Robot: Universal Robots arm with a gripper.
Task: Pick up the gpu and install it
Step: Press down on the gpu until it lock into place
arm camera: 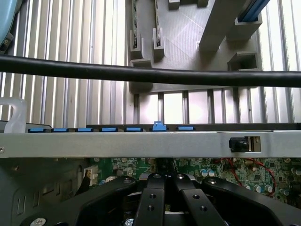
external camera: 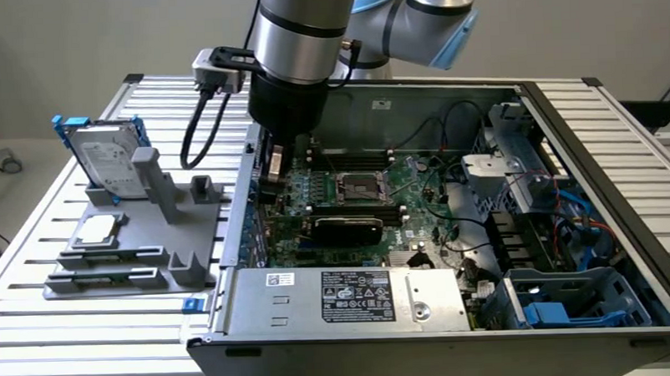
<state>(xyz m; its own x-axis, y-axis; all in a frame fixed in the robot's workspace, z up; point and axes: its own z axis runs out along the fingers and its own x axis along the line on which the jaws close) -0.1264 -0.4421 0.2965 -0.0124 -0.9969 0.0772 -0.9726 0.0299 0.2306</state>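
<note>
Arm point(external camera: 307, 38) reaching down into open PC case point(external camera: 604, 229) at centre-left of exterior frame, along the case's left wall. Gripper point(external camera: 277, 169) low over motherboard point(external camera: 357, 187); jaws together in wrist view point(arm camera: 164, 193), linkage folded in, but cannot tell whether anything is clamped between them. GPU point(external camera: 348, 229) standing on edge on motherboard at frame centre, black shroud facing camera, below the CPU socket point(external camera: 355, 186), just right of gripper. Power supply point(external camera: 350, 298) at lower centre. Grey fixture point(external camera: 126, 262) on slatted tabletop point(external camera: 50, 332) at left, hard drive point(external camera: 106, 158) standing in it, small silver chip point(external camera: 99, 230) lying flat. Black cable point(arm camera: 150, 74) crossing wrist view.
</note>
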